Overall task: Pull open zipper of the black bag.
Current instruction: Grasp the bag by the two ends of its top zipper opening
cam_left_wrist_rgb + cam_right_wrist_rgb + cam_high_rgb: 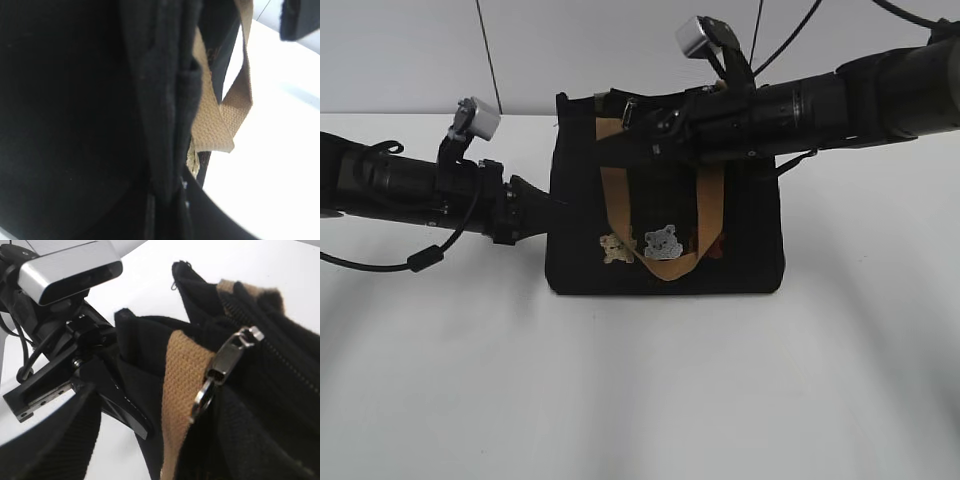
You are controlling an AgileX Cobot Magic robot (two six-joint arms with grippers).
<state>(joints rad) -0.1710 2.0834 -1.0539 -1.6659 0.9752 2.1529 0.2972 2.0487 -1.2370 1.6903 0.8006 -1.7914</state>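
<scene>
- Black bag (665, 220) stands upright on the white bench (640, 390), toward the far edge, roughly mid-width; bear pics low on its front face.
- Tan webbing handle (665, 262) hangs down the front in a U, its bottom loop lying over the bears. Wrist views show the tan strap (182, 390) also draped just beside the zip.
- Zipper (225, 365): silver pull w/ ring loop, on the black track along the bag's top; sits near the top's left end in the ext. view (629, 113), hanging down next to the tan strap.
- Left gripper (548, 203): comes in from the bench's left side, tips together and pinched on the bag's left side fabric at its edge seam. Left wrist view is nearly filled w/ black cloth (160, 100), so fingers themselves can't be made out there.
- Right gripper (650, 125): reaches in from the right, lying across the bag's top; jaws stand apart, nothing seen clamped. Can't tell if tips touch the pull; right wrist view looks straight onto it from close by.
- In the way: right arm (840, 100) covers the right part of the bag's top edge in the ext. view; tan strap crowds the pull; left arm's cam block (70, 270) and black finger sit just beyond the bag's end.
- Around: cables (380, 262) trail from the left arm over the bench; grey wall behind.
</scene>
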